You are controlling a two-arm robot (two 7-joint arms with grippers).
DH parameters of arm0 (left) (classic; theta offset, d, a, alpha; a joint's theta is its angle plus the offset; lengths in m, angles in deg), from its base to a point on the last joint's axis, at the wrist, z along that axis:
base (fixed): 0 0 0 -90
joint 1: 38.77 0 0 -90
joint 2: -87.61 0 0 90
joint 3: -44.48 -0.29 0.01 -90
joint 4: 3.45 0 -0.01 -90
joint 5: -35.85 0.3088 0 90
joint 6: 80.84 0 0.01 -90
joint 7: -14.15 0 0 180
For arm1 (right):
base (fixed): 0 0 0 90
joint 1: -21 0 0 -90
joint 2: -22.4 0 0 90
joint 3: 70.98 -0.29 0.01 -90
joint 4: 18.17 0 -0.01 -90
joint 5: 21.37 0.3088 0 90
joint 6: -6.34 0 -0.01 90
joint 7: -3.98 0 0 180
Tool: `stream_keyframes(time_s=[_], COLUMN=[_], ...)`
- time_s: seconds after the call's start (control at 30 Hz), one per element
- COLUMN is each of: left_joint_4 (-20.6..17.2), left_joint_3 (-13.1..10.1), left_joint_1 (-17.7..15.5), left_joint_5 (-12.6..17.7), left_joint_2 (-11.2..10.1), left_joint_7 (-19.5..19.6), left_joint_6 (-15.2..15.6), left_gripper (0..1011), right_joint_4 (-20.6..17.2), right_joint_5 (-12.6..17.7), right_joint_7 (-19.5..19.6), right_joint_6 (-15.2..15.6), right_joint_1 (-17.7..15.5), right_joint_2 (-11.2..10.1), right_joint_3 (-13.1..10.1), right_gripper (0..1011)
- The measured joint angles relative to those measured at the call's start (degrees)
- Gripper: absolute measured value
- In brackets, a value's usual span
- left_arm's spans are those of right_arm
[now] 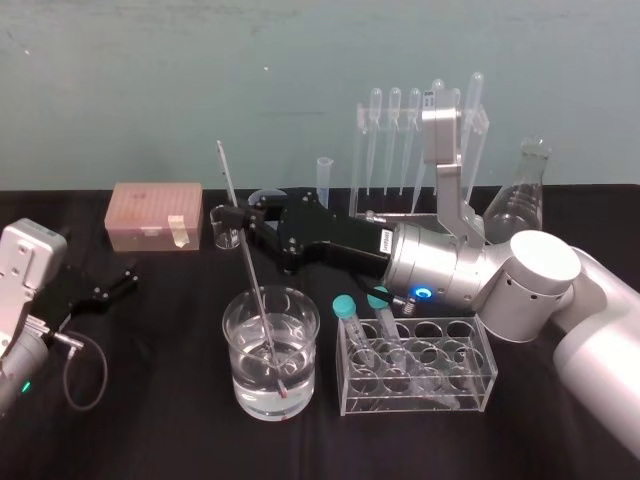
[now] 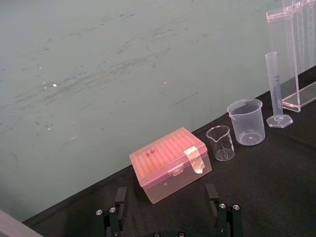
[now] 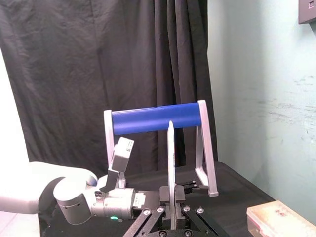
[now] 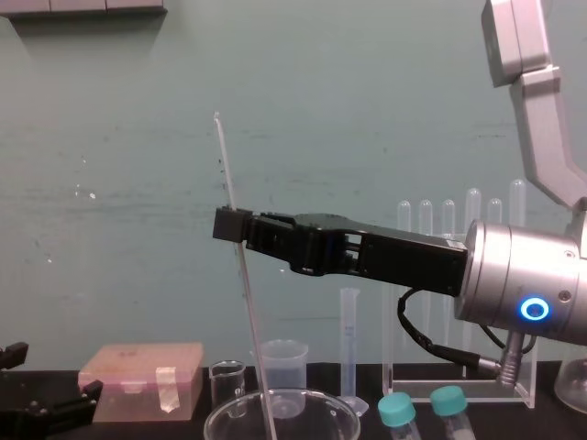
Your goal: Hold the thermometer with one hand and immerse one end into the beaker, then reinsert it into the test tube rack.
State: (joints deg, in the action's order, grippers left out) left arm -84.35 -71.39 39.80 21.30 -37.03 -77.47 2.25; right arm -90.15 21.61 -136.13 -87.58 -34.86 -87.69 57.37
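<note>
1. Black right gripper [image 1: 238, 215], the hand: jaws pinched shut on the thermometer's upper shaft.
2. Test tube rack [image 1: 400, 214]: to the right of the jaws, well apart.
3. Beaker [image 1: 271, 352]: directly below the jaws, holding water.
4. Left gripper [image 1: 112, 282]: parked far aside, jaws spread wide, empty.
5. Thermometer [image 1: 252, 270]: tilted, lower tip in the beaker's water. Looks like the immersion step. Next move probably calls for lifting it clear of the rim and lining it up over a rack hole.

Clear glossy glass beaker [image 1: 243, 380]; matt black tablecloth [image 1: 150, 430]
</note>
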Motion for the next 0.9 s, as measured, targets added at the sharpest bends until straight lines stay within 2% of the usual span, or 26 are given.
stream_keyframes(time_s=[0.9], left_joint_4=[0.0], left_joint_3=[0.0], left_joint_1=[0.0], left_joint_5=[0.0], left_joint_2=[0.0], left_joint_7=[0.0], left_joint_6=[0.0], left_gripper=[1008], right_joint_4=[-1.9], right_joint_5=[-0.2], right_joint_7=[0.6], right_joint_6=[0.2], right_joint_1=[-1.0], right_joint_2=[-0.9], right_joint_3=[-0.1], right_gripper=[56])
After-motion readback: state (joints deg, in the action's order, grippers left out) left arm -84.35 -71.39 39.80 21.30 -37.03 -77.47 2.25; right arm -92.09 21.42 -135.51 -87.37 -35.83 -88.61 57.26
